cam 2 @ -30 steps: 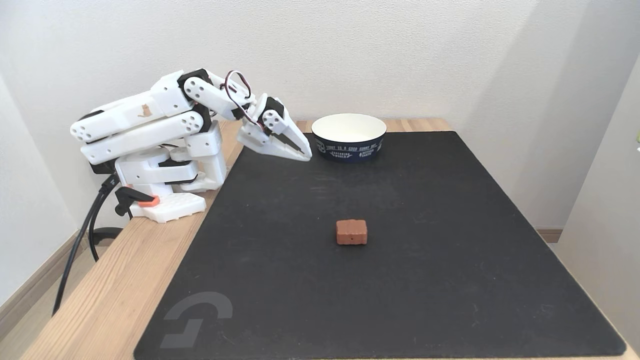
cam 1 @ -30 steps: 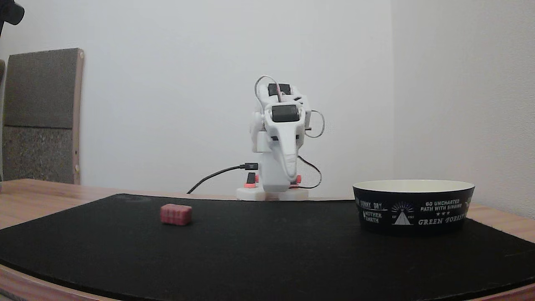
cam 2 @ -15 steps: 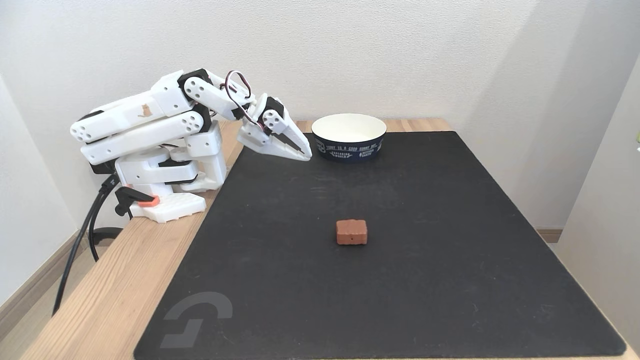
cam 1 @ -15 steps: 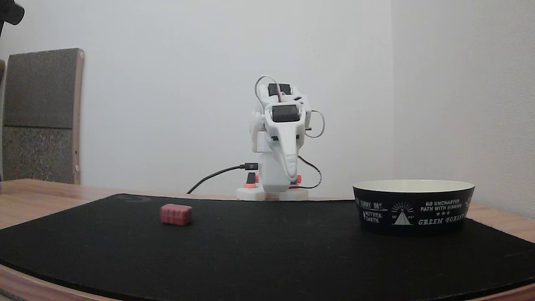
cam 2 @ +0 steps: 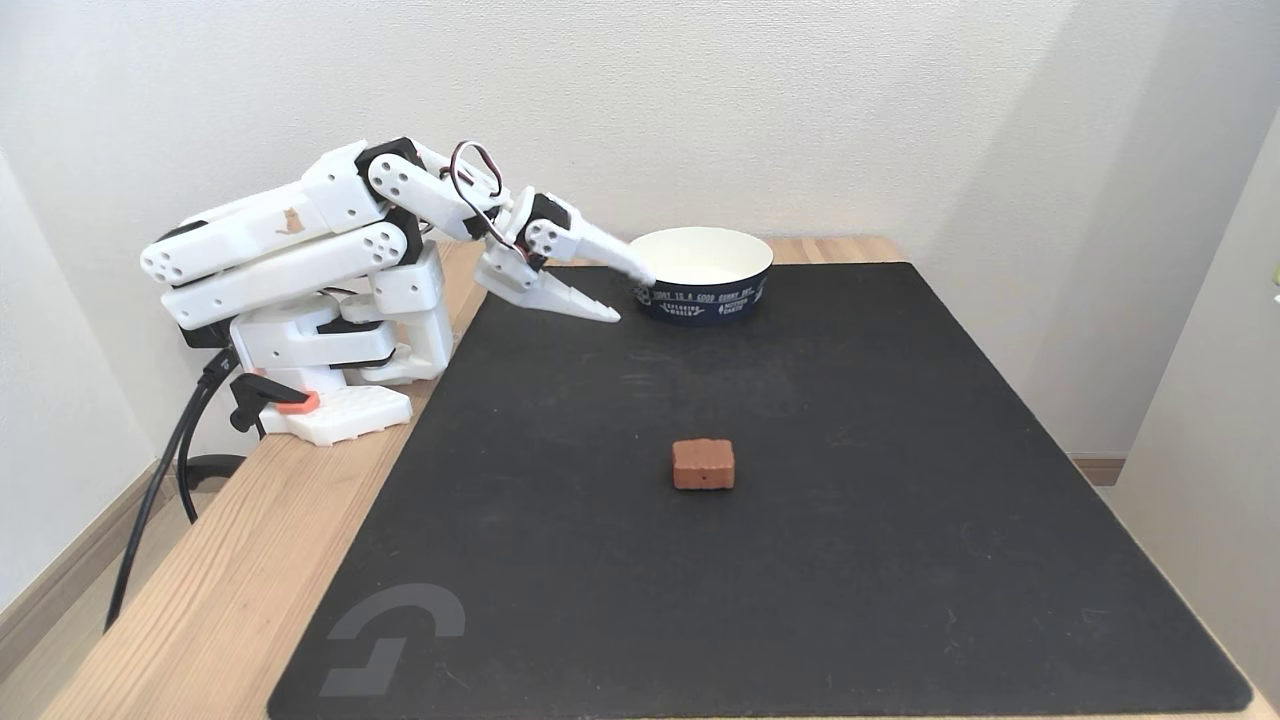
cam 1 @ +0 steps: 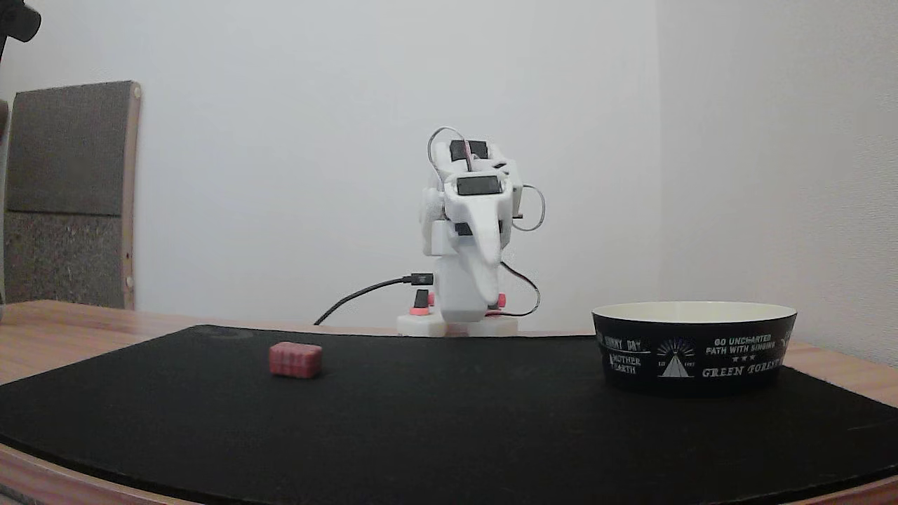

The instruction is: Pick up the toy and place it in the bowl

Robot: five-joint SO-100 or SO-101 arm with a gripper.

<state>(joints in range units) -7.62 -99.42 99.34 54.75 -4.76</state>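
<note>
The toy (cam 1: 295, 360), a small reddish-pink block, lies flat on the black mat, near the middle of the mat in a fixed view (cam 2: 703, 464). The black bowl (cam 1: 694, 347) with white print and a cream inside stands at the mat's far edge (cam 2: 710, 303). My gripper (cam 2: 630, 295) hangs low over the mat's far left corner, just left of the bowl and well apart from the toy. Its jaws stand open with nothing between them. From the front, the gripper (cam 1: 485, 284) points toward the camera.
A black mat (cam 2: 800, 560) covers most of the wooden table (cam 2: 230, 580). The arm's base is clamped at the table's left edge, with a black cable (cam 2: 160, 480) trailing off it. A grey board (cam 1: 66, 193) leans on the wall behind.
The gripper has opened: its upper finger swung up toward the bowl's rim. The arm, toy and bowl have stayed in place.
</note>
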